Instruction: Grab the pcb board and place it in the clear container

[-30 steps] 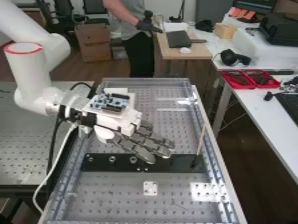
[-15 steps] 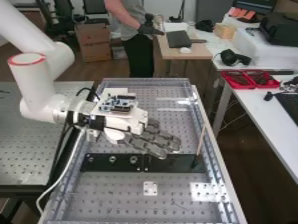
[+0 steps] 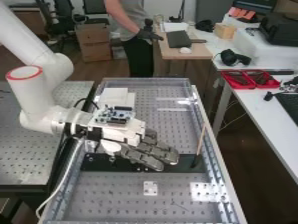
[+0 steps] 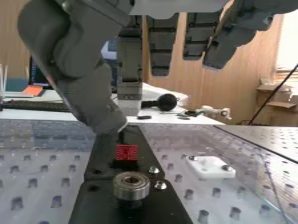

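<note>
The hand [image 3: 156,152] is over the black plate on the bench, its fingers nearly straight and pointing towards the stick end. In the wrist view the hand [image 4: 161,45] hangs open with nothing between thumb and fingers. A small red perforated board [image 4: 126,152] lies on the black plate [image 4: 149,200], between a round metal bearing [image 4: 131,185] and the base of the stick, apart from the thumb tip. A blue circuit board [image 3: 114,115] sits on top of the hand's mount. Clear walls [image 3: 153,84] edge the perforated bench; I cannot tell whether they are the clear container.
A thin upright stick [image 3: 201,140] stands at the plate's far end from the arm. A white block [image 3: 116,97] lies behind the hand. A small white plate [image 3: 150,188] is on the near bench. Red trays [image 3: 241,80] rest on the side table.
The hand has moved towards the bench's near end and slightly right, now above the black plate. Its fingers stay extended. More of the white block behind it shows.
</note>
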